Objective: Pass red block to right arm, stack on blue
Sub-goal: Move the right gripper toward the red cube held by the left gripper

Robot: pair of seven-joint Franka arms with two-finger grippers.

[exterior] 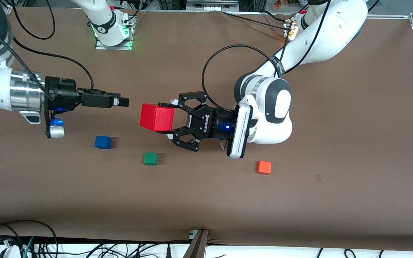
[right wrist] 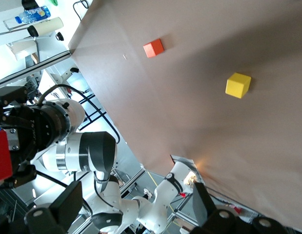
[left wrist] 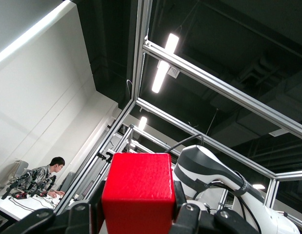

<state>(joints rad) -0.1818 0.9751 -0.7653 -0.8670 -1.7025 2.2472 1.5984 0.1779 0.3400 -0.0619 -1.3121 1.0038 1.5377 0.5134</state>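
My left gripper point(exterior: 166, 118) is held sideways above the middle of the table, shut on the red block point(exterior: 157, 117). In the left wrist view the red block point(left wrist: 137, 190) fills the gap of the left gripper point(left wrist: 137, 217), a pad pressed on each side. My right gripper point(exterior: 122, 102) points at the block from the right arm's end, a short gap away, touching nothing. In the right wrist view the right gripper point(right wrist: 136, 207) stands open and empty, and the red block point(right wrist: 1, 156) shows at the edge. The blue cube point(exterior: 103, 142) sits on the table below the right gripper.
A green cube point(exterior: 150, 158) lies farther from the front camera than the held block. An orange cube point(exterior: 264, 167) lies toward the left arm's end, also in the right wrist view as the orange cube point(right wrist: 153, 48), near a yellow cube point(right wrist: 238, 85). The brown table point(exterior: 335, 200) carries nothing else.
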